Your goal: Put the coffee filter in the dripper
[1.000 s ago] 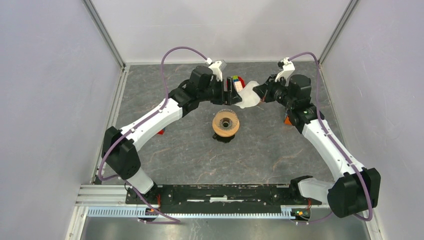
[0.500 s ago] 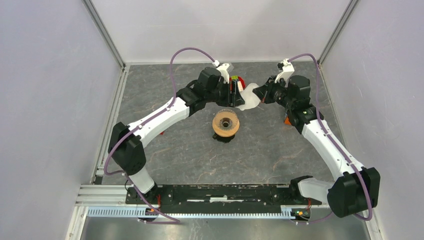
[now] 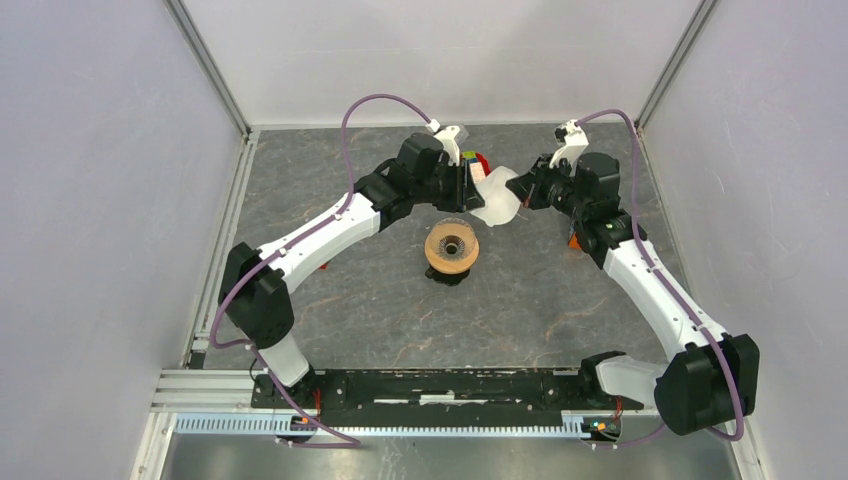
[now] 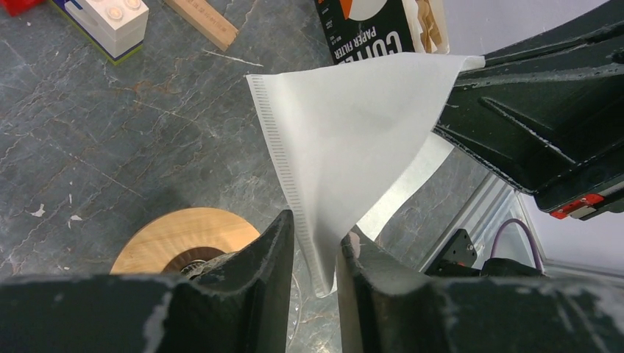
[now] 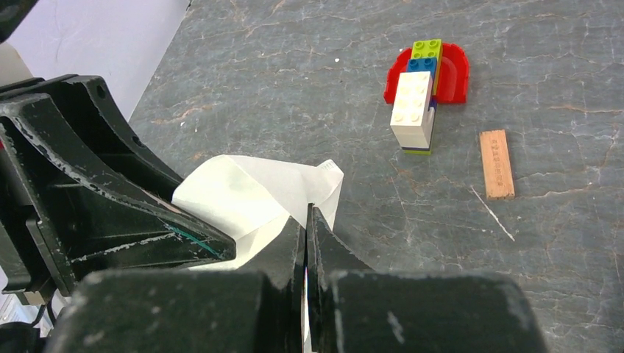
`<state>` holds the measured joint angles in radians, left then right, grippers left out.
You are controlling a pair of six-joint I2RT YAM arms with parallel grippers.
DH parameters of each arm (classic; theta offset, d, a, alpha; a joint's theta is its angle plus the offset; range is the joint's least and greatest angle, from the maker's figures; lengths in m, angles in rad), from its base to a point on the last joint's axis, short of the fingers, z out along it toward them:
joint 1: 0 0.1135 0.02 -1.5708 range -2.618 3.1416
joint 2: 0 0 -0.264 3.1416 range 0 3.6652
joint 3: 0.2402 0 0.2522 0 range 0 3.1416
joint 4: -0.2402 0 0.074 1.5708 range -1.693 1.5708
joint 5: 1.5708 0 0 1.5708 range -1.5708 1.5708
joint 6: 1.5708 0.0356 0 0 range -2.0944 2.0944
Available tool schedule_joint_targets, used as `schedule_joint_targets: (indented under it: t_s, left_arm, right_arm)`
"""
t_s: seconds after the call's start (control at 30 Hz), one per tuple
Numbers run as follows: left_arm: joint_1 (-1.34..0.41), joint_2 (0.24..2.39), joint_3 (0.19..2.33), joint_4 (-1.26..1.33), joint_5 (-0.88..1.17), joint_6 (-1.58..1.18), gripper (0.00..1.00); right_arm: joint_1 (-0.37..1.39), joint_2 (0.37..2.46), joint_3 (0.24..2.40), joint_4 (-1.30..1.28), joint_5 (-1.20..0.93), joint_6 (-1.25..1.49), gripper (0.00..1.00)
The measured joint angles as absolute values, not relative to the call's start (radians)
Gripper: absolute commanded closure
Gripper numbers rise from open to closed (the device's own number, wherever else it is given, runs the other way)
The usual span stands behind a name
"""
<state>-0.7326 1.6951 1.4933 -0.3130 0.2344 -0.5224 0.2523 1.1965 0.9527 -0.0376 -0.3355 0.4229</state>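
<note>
The white paper coffee filter (image 3: 497, 197) hangs in the air between my two grippers, behind the dripper (image 3: 452, 247). The dripper stands on the floor with its tan ring up and is empty. My right gripper (image 3: 522, 190) is shut on the filter's upper edge (image 5: 250, 195), its jaws pressed together (image 5: 306, 220). My left gripper (image 3: 467, 187) has its fingers a narrow gap apart (image 4: 316, 246), with the filter's pointed end (image 4: 346, 140) between them. The tan ring (image 4: 184, 235) shows just below and left of the left fingers.
A stack of toy blocks on a red piece (image 5: 419, 95) and a small wooden block (image 5: 496, 163) lie behind the filter. A coffee filter box (image 4: 383, 26) stands at the right. A small orange thing (image 3: 574, 240) lies by the right arm and a red one (image 3: 322, 264) by the left arm.
My left gripper has nearly closed its fingers around the filter's pointed end. The right gripper still holds the filter, which has shifted slightly.
</note>
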Motion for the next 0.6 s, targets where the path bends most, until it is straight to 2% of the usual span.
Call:
schedule_joint_targets:
  t_s: [0.23,0.33,0.43,0.47,0.5,0.6]
  left_arm:
    - [-0.732,1.695,1.494,-0.313,0.236,-0.522,0.86]
    - [-0.731,1.695,1.494,-0.313,0.235,-0.518,0.98]
    - [-0.731,1.695,1.494,-0.313,0.231,-0.493,0.98]
    - [-0.731,1.695,1.494,-0.313,0.227,-0.488,0.97]
    - [-0.731,1.695,1.494,-0.313,0.219,-0.486,0.92]
    - [-0.731,1.695,1.494,-0.316,0.21,-0.467,0.66]
  right_arm:
    - [0.252,1.196,0.95,-0.038,-0.34,0.423,1.0]
    - [0.252,1.196,0.95,-0.038,-0.343,0.423,1.0]
    - [0.252,1.196,0.95,-0.038,-0.349,0.423,1.0]
    - [0.252,1.196,0.95,-0.038,-0.352,0.422,1.0]
    - [0.252,1.196,0.95,-0.038,-0.356,0.423,1.0]
    - [0.252,1.196,0.95,-0.027,-0.366,0.423,1.0]
